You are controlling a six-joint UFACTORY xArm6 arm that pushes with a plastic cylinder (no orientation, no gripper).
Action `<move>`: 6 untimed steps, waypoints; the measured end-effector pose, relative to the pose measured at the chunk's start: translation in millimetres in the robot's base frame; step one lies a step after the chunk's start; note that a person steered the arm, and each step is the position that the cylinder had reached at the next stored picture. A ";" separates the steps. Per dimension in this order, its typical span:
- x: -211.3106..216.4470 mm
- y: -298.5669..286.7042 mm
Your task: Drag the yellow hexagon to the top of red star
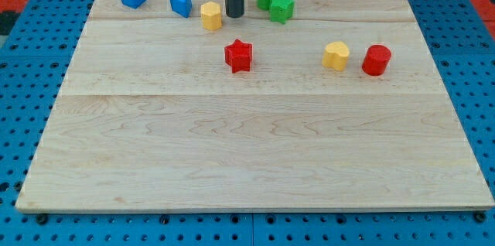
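Red star (239, 55) below my tip (233, 15), beside yellow hexagon (211, 15).

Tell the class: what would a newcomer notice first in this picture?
The dark rod drops in from the view's top, my tip just right of a yellow hexagon. Below them sits the red star. Blue and green blocks line the wooden board's top edge.
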State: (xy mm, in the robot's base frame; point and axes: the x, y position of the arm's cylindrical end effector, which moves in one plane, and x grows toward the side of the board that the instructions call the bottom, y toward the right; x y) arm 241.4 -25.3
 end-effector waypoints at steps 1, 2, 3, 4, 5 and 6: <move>-8.3 -66.3; 21.4 -95.1; 43.7 -37.3; 29.6 -75.4; -8.6 -47.0; 3.4 11.8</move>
